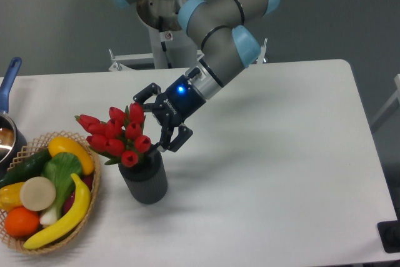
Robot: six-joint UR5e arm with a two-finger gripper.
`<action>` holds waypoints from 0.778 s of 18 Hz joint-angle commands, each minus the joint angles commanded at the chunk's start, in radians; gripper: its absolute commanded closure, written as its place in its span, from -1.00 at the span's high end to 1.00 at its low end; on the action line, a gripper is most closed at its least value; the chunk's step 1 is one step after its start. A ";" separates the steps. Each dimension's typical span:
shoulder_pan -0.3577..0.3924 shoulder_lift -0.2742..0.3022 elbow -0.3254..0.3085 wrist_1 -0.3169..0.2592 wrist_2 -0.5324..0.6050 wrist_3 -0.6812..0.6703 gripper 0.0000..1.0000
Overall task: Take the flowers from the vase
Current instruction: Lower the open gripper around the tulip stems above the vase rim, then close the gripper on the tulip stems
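The flowers point(119, 134), a bunch of red tulip buds with green leaves, stand upright in the vase point(145, 179), a short dark grey ribbed cylinder on the white table. My gripper point(154, 123) is open, with its fingers spread just right of the bunch. One fingertip sits near the topmost bud and the other near the vase's rim. The fingers do not close on anything. The stems are hidden inside the vase.
A wicker basket point(86, 201) with a banana, cucumber, orange and other produce sits left of the vase. A pot with a blue handle point(9, 78) is at the left edge. The white table point(275, 173) extends to the right.
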 joint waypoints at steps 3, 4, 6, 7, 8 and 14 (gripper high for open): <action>-0.002 -0.005 0.012 0.000 0.002 0.000 1.00; -0.002 -0.005 0.012 0.000 0.002 0.002 1.00; -0.002 -0.014 0.018 0.000 0.002 0.002 0.87; -0.002 -0.015 0.023 0.000 0.002 0.002 0.62; -0.002 -0.018 0.026 0.000 0.003 0.002 0.48; -0.003 -0.023 0.026 0.000 0.003 0.000 -0.23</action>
